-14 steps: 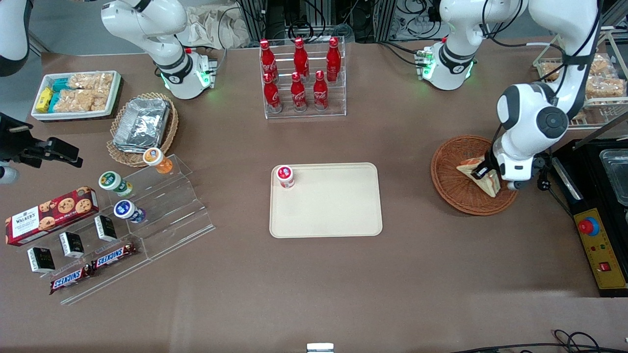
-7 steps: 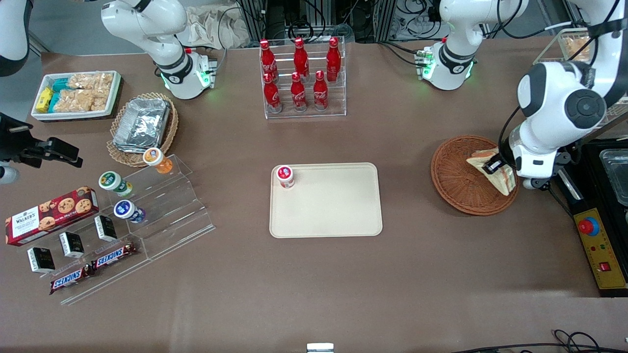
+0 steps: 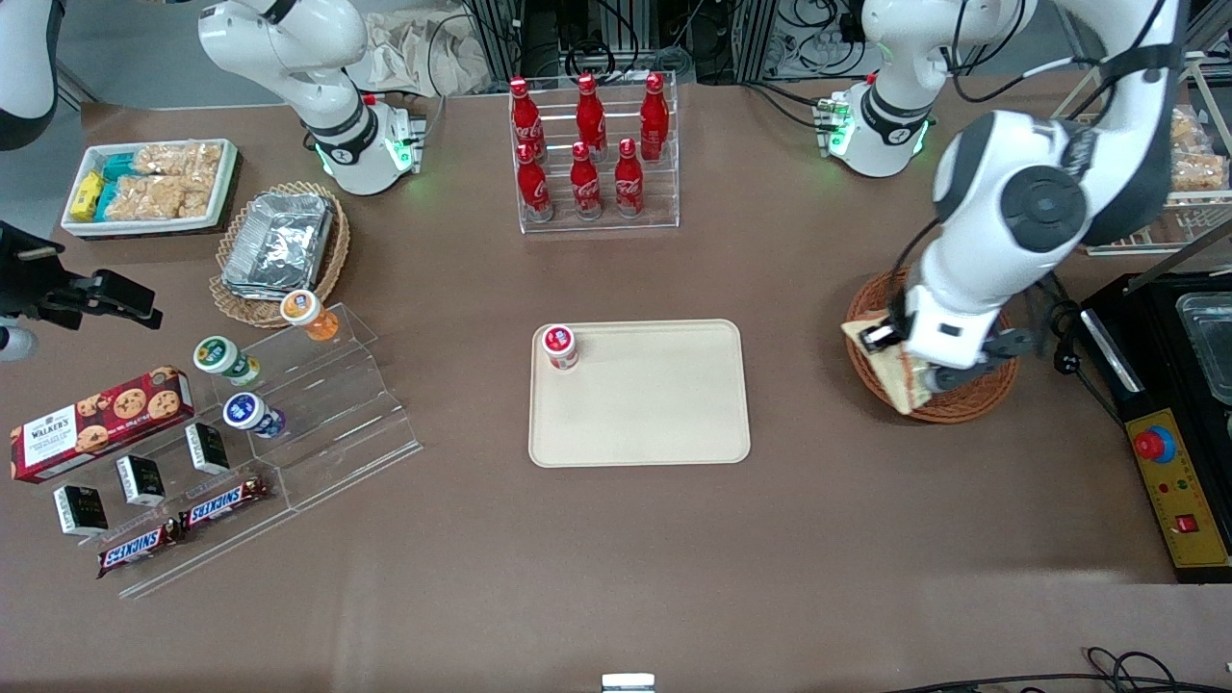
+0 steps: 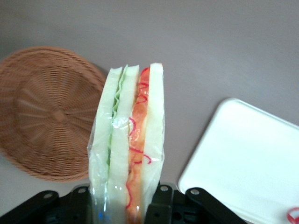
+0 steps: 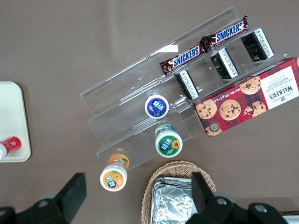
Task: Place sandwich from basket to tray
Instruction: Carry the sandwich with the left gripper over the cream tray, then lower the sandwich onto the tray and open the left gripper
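A: Sandwich location?

B: Clamped in the gripper, lifted above the edge of the reddish-brown wicker basket that faces the tray. In the left wrist view the wedge stands on edge in clear wrap, white bread outside, green lettuce and orange-red filling between, with a black finger pressed against each flat side.

A: So the fingers are closed on it?

B: Yes, tight against the bread. The basket in that view holds nothing.

A: Where does the basket sit on the counter?

B: Toward the working arm's end, near the black unit with the red button along that edge.

A: And the tray?

B: The beige tray lies flat at the middle of the counter, well apart from the basket. A small red-lidded cup stands in its corner farthest from the front camera, on the parked arm's side.

A: Anything else around?

B: A clear rack of red cola bottles stands farther from the camera than the tray. Toward the parked arm's end are a tan basket of foil containers, a white bin of packaged snacks, a clear stepped stand with small cups, two Snickers bars and a Walkers cookie box.
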